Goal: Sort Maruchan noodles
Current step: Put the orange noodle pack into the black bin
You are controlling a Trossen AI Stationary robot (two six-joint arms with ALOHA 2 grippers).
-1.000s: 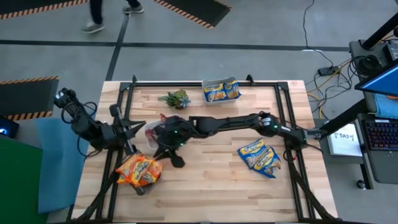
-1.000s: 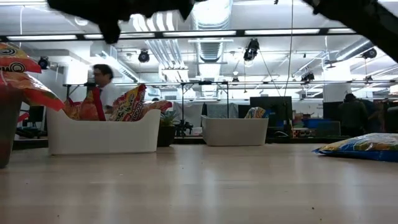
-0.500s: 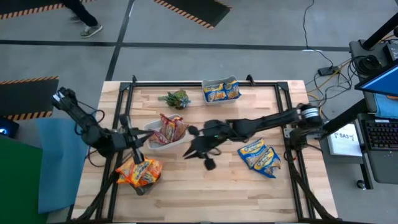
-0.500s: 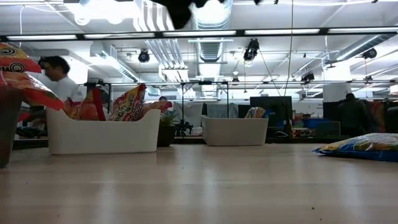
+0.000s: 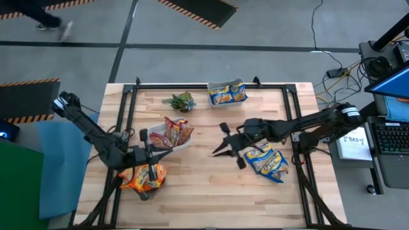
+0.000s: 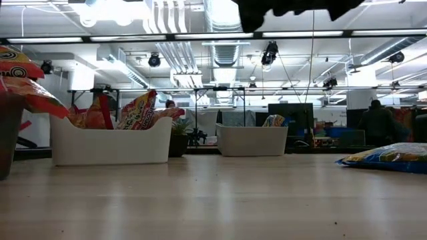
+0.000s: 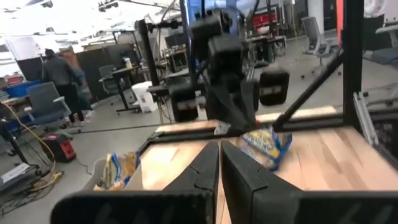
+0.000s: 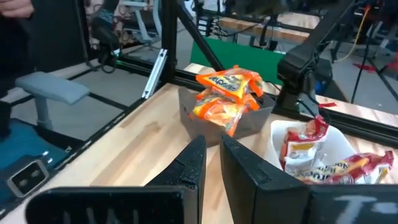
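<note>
Three tubs on a pale wooden table [image 5: 211, 191] framed by black rails. White oval tub [image 5: 167, 138] left of centre, stuffed with crinkly dark red packets [image 5: 174, 131] standing on edge. Grey tub [image 8: 227, 124] near the front left corner, heaped with glossy orange-red packets [image 5: 143, 177]. Small pale tub [image 5: 227, 93] at the far edge, filled with blue-yellow packets [image 5: 228, 96]; small green plant [image 5: 180, 101] just beside it. Two more blue-yellow packets [image 5: 268, 160], flat and loose, on the bare wood at the right. Right gripper [image 5: 228, 147] raised above the table centre, fingers nearly together, empty, just beside the loose pair and not touching it. Left gripper [image 5: 148, 153] between white tub and grey tub, above the orange-red heap, fingers fully closed on nothing.
</note>
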